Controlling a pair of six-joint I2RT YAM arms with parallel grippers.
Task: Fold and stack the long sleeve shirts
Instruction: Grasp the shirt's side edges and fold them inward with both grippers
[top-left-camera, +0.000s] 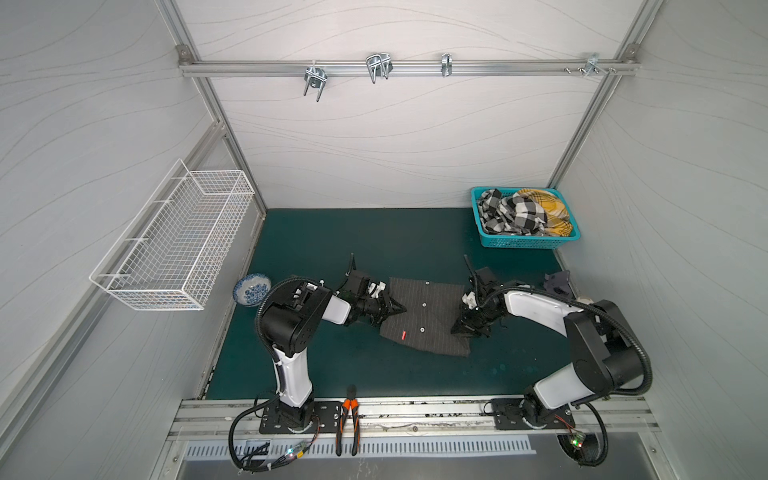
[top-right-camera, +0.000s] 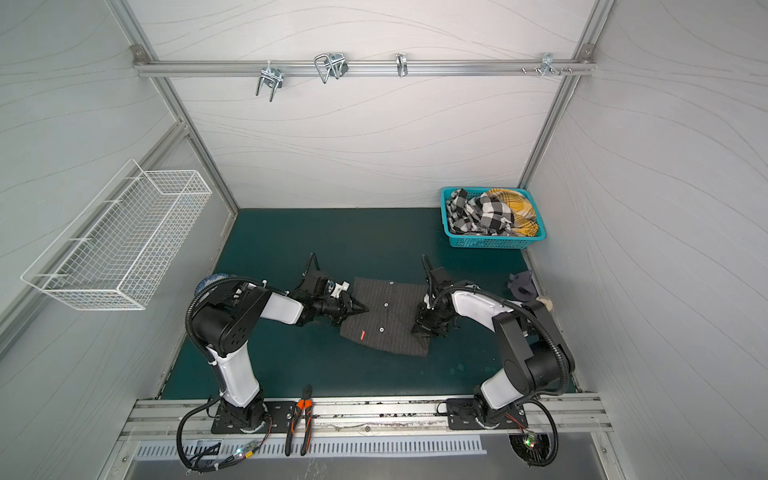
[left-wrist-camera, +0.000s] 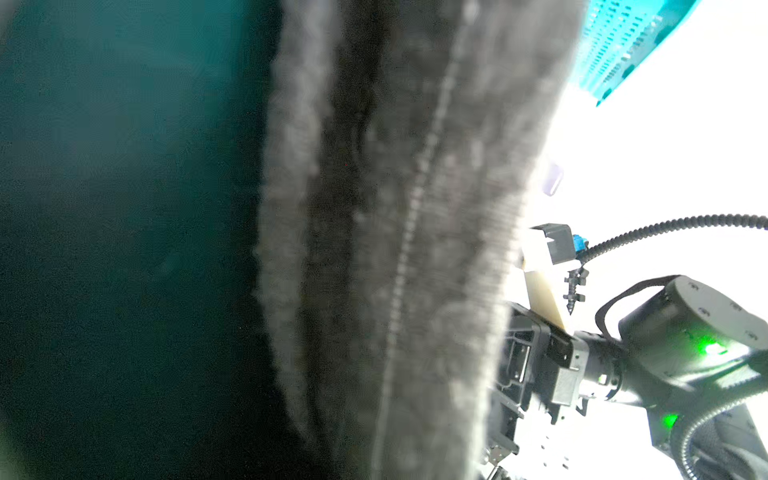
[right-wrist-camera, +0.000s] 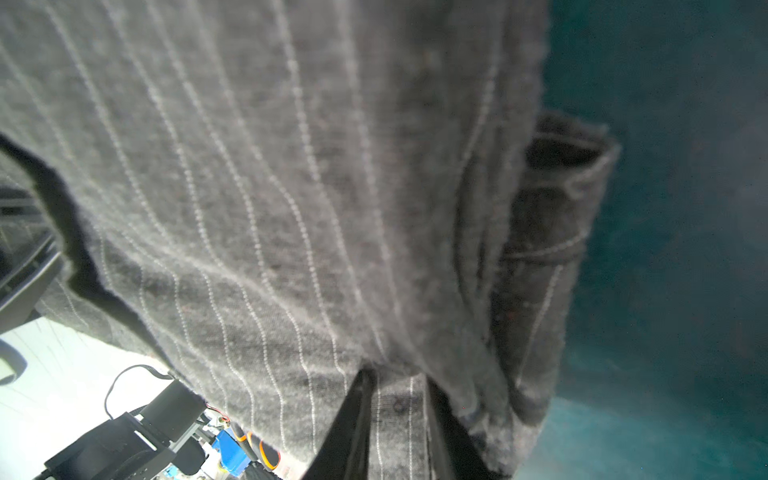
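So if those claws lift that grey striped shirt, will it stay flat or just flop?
Probably floppy: the grey pinstriped shirt puckers into creases where the right gripper touches it. Likely light: its folded layers lie thin on the green mat. Its fuzzy weave looks unlikely to slip.

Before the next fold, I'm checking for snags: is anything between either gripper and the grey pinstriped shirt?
Nothing visible does. The left gripper sits at the left edge of the grey pinstriped shirt; the right gripper has its fingers parted at the right edge. The pliers lie apart on the front rail.
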